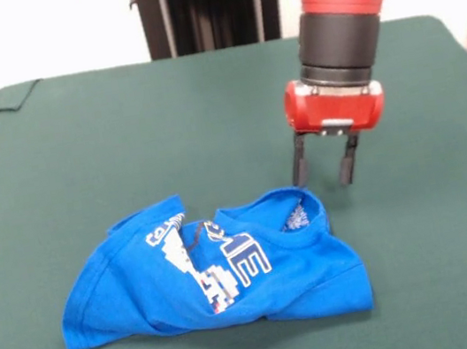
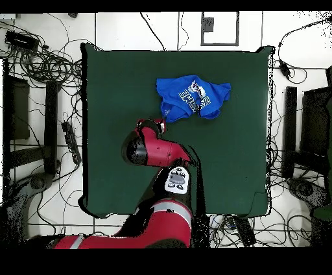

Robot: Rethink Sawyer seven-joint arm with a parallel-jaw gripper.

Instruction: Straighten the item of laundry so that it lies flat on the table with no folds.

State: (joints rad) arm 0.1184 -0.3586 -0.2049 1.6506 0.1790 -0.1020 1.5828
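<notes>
One blue T-shirt (image 1: 232,273) lies crumpled and folded on one green table (image 1: 120,140); one gripper (image 1: 327,170) hovers just beside its collar, two fingers (image 1: 300,163) apart, empty.

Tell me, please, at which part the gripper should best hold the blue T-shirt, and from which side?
Probably the raised collar edge of the blue T-shirt, from straight above. It stands up off the green table, just beside the open gripper, so a finger can likely slip under it.
</notes>
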